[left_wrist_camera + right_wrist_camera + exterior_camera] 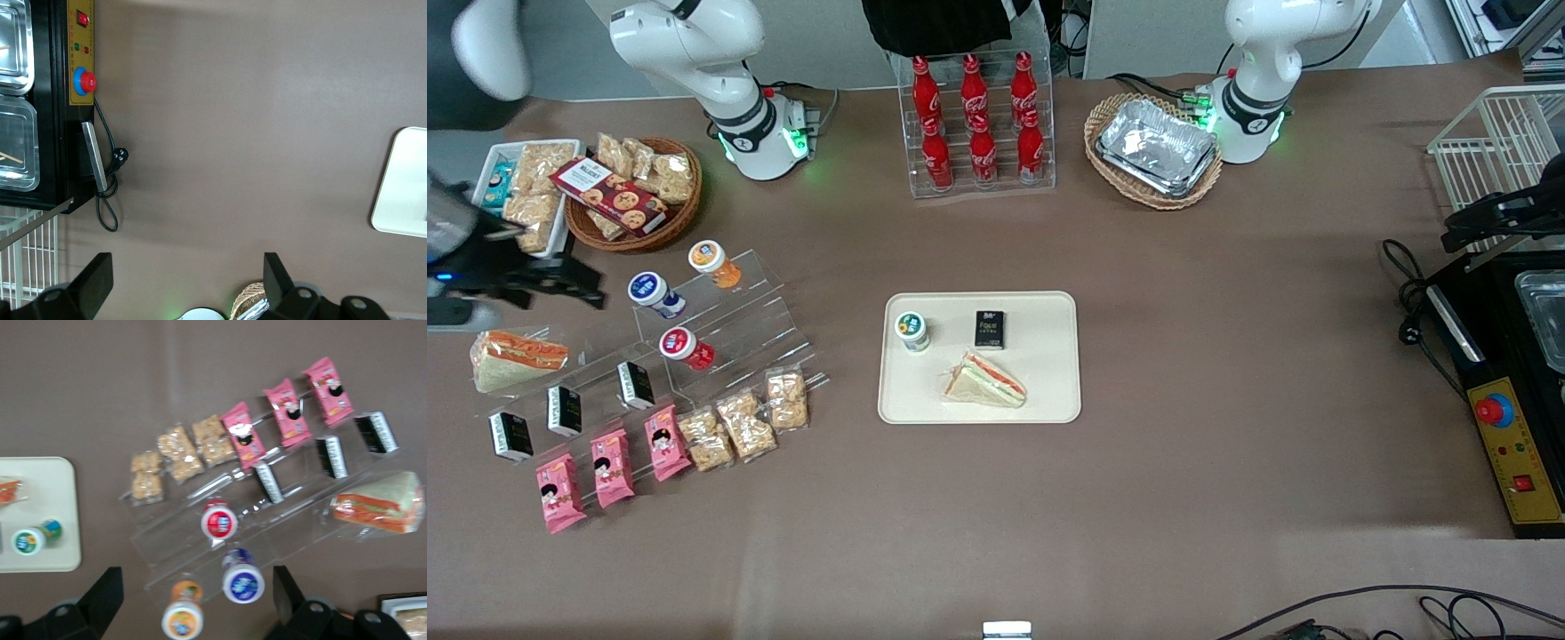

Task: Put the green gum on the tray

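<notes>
Green gum (912, 330) stands upright on tray (1049, 400), at corner nearest working arm, job looks done. Gripper (197, 597) empty, jaws wide apart, high over clear stand (200, 543) at working arm's table end.

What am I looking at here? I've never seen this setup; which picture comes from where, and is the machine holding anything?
Two white robot arms stand at a brown table. One picture looks down from the front; the other two come from cameras on the arms' wrists. The green gum stands on the tray, beside a black box and a wrapped sandwich. The working arm's gripper is open and holds nothing; it hangs above the clear display steps with the other gum bottles, toward the working arm's end of the table.
</notes>
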Motion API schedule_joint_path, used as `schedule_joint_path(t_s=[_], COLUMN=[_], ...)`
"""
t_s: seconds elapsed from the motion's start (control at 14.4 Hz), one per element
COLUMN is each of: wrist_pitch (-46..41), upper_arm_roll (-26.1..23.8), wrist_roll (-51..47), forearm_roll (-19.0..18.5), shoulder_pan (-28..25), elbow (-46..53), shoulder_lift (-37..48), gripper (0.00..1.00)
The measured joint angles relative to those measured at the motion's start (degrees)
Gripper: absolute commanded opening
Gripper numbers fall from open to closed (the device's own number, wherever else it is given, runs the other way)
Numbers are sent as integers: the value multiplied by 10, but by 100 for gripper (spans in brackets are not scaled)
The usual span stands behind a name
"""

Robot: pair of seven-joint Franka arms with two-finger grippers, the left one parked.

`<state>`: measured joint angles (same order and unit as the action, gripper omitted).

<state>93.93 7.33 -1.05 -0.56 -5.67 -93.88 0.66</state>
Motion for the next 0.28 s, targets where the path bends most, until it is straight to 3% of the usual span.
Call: schedule_joint_path(t_s=[0.28], wrist_pitch=[0], upper_arm_roll=[3], wrist_roll=[68], forearm_roll=[0], shoulder_pan=[45], elbow=[0], shoulder_lift=[-1], gripper=[100])
